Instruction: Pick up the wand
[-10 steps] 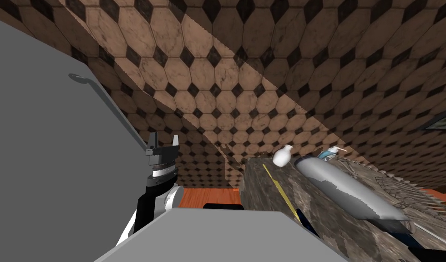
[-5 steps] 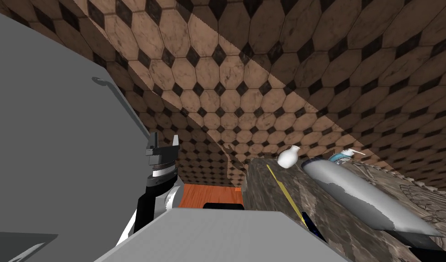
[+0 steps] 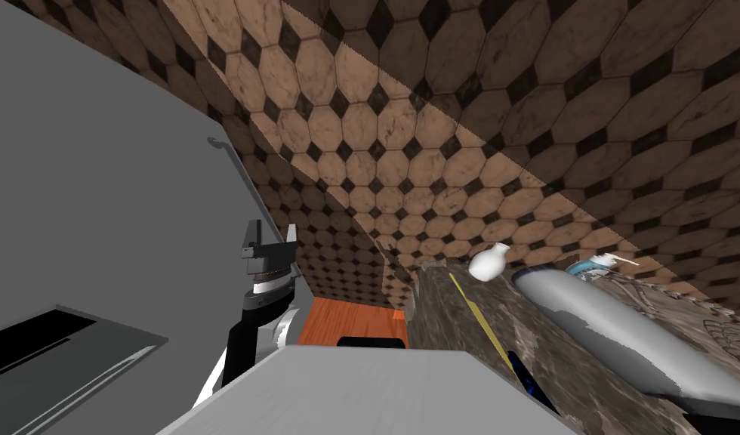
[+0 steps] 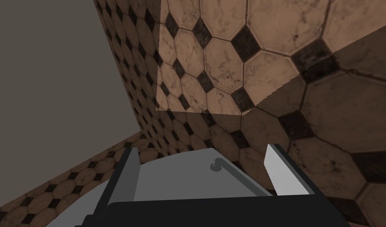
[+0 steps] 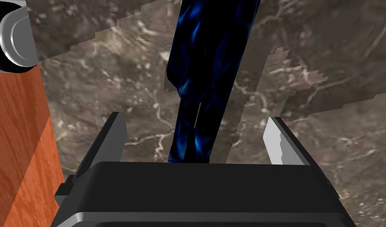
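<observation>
Brown octagon-tiled walls, with a dark marbled tabletop [image 3: 444,325] to our right. The wand [image 3: 479,321], a thin yellow shaft, lies flat on the tabletop near a white vase [image 3: 488,263]. Our right jaws are apart and straddle its dark blue handle [image 5: 200,79] without pressing it. Our left jaws are also apart, raised beside a grey door [image 3: 97,189] with a bar handle.

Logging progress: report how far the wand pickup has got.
Done: the right gripper straddles the dark blue end of the wand on the marbled counter, fingers open. In hand: nothing gripped yet. To do: close and lift. The left gripper is raised, open.
</observation>
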`<state>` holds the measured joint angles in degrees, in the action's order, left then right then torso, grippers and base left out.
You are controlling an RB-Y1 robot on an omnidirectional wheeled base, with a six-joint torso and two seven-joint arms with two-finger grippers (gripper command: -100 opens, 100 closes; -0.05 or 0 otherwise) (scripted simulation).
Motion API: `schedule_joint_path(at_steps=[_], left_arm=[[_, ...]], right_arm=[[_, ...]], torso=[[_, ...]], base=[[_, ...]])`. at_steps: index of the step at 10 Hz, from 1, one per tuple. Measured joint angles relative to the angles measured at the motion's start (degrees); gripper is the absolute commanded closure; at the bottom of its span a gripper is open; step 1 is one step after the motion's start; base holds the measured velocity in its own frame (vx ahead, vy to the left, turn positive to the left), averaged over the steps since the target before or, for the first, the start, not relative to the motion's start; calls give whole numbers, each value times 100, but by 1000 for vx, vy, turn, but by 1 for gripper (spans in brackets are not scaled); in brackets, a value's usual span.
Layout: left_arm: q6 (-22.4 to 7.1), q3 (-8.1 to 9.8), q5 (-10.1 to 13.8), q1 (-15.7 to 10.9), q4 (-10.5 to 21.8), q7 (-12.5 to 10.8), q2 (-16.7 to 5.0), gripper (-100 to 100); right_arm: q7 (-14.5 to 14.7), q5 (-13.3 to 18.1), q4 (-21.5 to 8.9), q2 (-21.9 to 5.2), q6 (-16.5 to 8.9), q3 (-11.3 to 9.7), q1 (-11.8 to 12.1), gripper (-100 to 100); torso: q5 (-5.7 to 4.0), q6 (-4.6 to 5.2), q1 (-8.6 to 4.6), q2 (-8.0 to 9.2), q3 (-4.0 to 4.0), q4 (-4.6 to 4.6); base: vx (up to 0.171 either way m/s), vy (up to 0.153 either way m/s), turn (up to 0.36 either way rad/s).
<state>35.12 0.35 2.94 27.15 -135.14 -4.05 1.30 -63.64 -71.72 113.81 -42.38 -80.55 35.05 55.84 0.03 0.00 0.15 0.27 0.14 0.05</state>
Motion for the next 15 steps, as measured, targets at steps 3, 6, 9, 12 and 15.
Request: schedule_joint_path(at_steps=[3,6,9,12,15], left_arm=[[0,1,0,1,0,0,0,0],[0,1,0,1,0,0,0,0],[1,2,0,3,-1,0,-1,0],[1,1,0,2,-1,0,-1,0],[0,1,0,1,0,0,-1,0]], right_arm=[[-29,23,-104,-1,15,-25,-69,100],[-31,21,-104,0,14,-24,-69,100],[-10,11,21,5,12,-17,-1,100],[37,-30,365,7,-35,35,204,100],[37,-69,706,10,-79,81,382,100]], torso=[[-2,2,-12,-18,-11,-4],[-5,1,-16,-23,-14,-6],[-5,11,-32,-39,-23,-10],[-8,1,-31,-51,-30,-12],[-5,-5,-24,-48,-28,-11]], base=[[-8,6,8],[0,0,0],[60,-42,-165],[77,-40,-132],[64,-26,-129]])
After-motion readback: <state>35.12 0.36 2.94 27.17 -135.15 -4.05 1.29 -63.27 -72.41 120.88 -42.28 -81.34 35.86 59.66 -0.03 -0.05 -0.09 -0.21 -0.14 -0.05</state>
